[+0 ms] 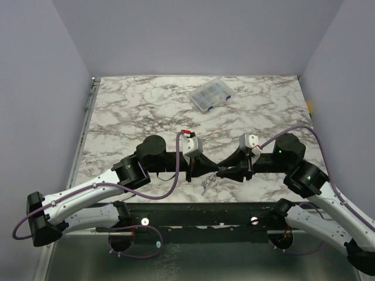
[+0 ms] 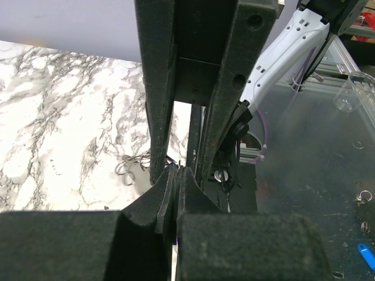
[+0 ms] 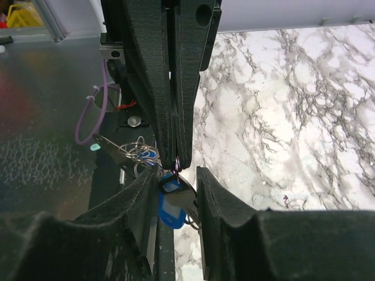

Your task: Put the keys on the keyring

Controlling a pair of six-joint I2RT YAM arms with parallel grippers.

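Note:
My left gripper [image 1: 211,167] and right gripper [image 1: 223,171] meet tip to tip near the table's front edge. In the right wrist view the left gripper's fingers [image 3: 176,88] come down from above, shut on a thin wire loop, the keyring [image 3: 177,164]. My right gripper [image 3: 176,177] is closing around a key [image 3: 176,186], just under that loop. A blue key tag [image 3: 171,212] hangs below it. More rings, a blue head [image 3: 149,154] and a metal blade [image 3: 112,147] hang to the left. The bunch dangles in the top view [image 1: 207,185]. My left gripper [image 2: 177,173] looks shut in its own view.
A clear plastic compartment box [image 1: 210,93] lies at the back of the marble table [image 1: 135,111]. Thin wire rings [image 2: 131,167] show over the table's front edge. The black base rail [image 1: 193,218] runs just below the grippers. A blue item [image 2: 365,256] lies on the lower metal surface.

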